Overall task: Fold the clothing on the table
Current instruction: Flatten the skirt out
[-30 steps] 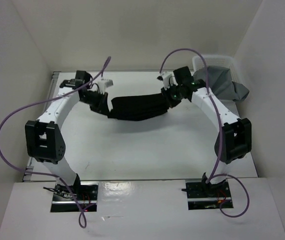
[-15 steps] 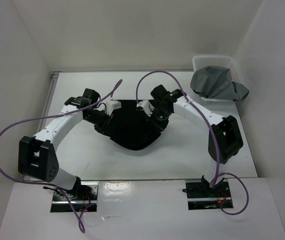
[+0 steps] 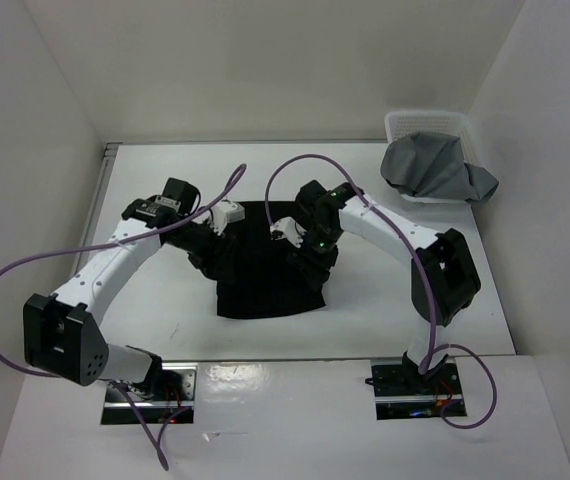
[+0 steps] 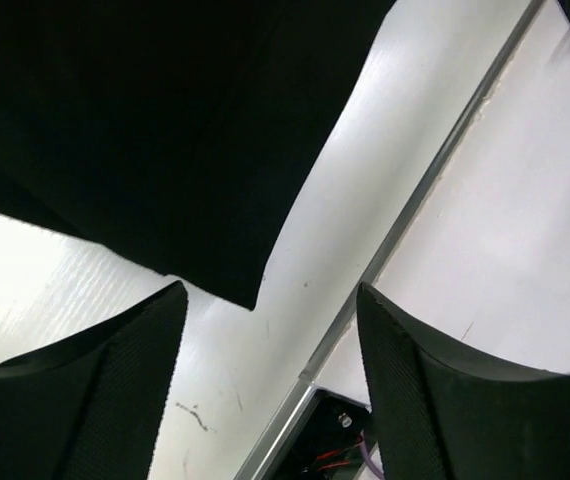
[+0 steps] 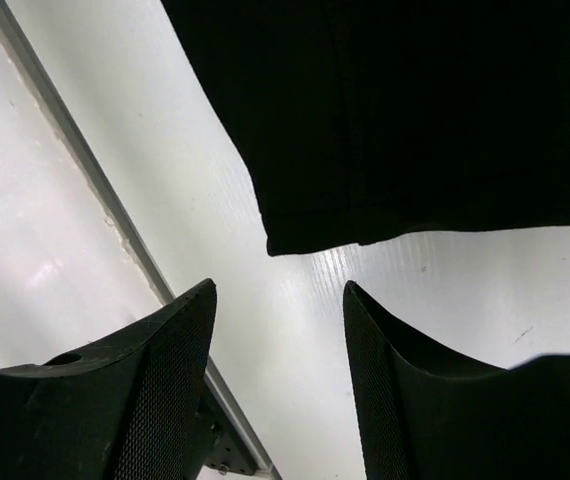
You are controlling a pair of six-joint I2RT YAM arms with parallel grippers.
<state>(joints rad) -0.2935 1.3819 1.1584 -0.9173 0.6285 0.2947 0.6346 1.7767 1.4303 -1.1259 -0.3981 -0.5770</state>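
Note:
The black clothing (image 3: 265, 285) lies flat in a rough rectangle on the white table (image 3: 165, 310), between the two arms. My left gripper (image 3: 205, 258) hovers at its left edge and my right gripper (image 3: 313, 262) at its right edge. In the left wrist view the left gripper (image 4: 270, 290) is open with only bare table between its fingers, and a corner of the clothing (image 4: 165, 150) lies just beyond the fingertips. The right gripper (image 5: 279, 285) is likewise open and empty, with a folded corner of the clothing (image 5: 415, 120) just ahead of it.
A white mesh basket (image 3: 405, 122) holding a grey cloth (image 3: 435, 170) stands at the back right corner. A metal rail (image 4: 415, 210) runs along the table's near edge. White walls enclose the table on three sides.
Both grippers, shut on the clothing earlier, have opened and let it go. The clothing was carried toward the near edge and now lies flat, folded over itself.

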